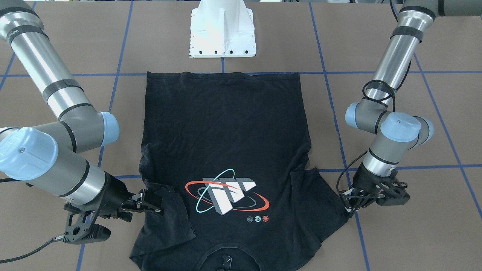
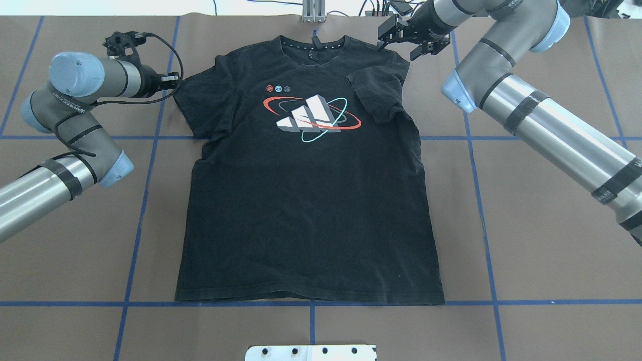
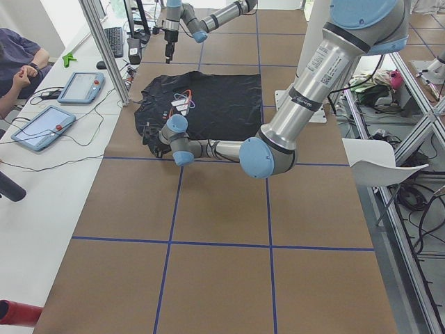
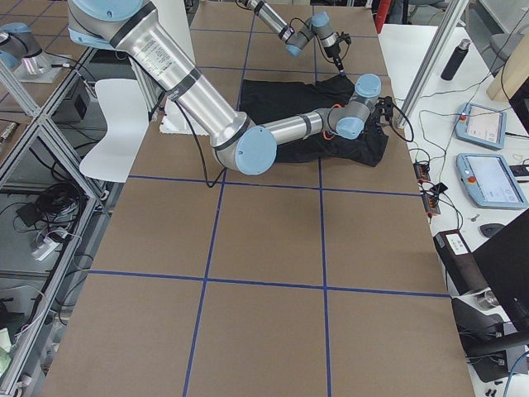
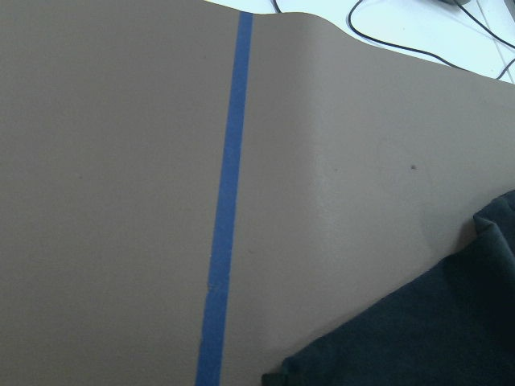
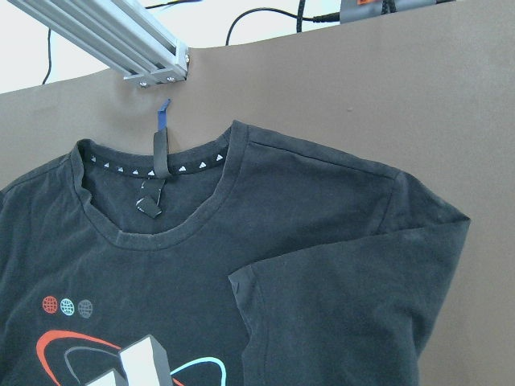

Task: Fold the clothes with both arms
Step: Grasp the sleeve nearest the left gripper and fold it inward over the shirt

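Brown cover over the whole table, squared off by blue tape lines. Along one long edge a white bench with two tablets and a keyboard, aluminium posts upright at its rim. On the opposite side a white chair and cable tangles on the grey floor. Bright, even light.

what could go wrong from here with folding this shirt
1. The left claw sits at the very tip of the spread sleeve of the black short-sleeved T-shirt. So thin a bite could slip and leave that sleeve out.
2. The other sleeve is folded in but lies rumpled and slanted. The right claw, close by it, might snag the cloth and pull the fold open.
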Robot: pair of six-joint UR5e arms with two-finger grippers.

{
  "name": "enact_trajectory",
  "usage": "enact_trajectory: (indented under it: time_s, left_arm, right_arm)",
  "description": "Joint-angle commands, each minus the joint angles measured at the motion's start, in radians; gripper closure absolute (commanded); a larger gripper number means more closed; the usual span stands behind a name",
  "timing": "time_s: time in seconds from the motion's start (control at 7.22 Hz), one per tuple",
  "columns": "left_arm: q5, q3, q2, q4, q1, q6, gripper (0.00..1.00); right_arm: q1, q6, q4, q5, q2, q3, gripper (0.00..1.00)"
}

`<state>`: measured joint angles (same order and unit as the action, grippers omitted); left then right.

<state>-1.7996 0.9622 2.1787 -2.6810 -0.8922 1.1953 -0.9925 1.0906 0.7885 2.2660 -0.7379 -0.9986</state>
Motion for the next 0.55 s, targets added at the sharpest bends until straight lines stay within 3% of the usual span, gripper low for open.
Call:
enact_trajectory:
  time_s: [0.0,0.14,0.42]
  left_arm:
    - [-0.077,0.166,-0.011,0.158,-0.007,0.010,1.00]
    - [-0.079,0.241,-0.014,0.235,-0.005,0.015,1.00]
    - [-0.084,0.262,0.039,0.274,0.016,0.172,1.00]
  right_arm:
    - [0.000,0.000,-0.002,0.000,0.000,0.000,0.00]
    - [0.000,-0.002,-0.002,0.001,0.000,-0.002,0.00]
    - [0.002,0.000,-0.002,0.001,-0.002,-0.005,0.00]
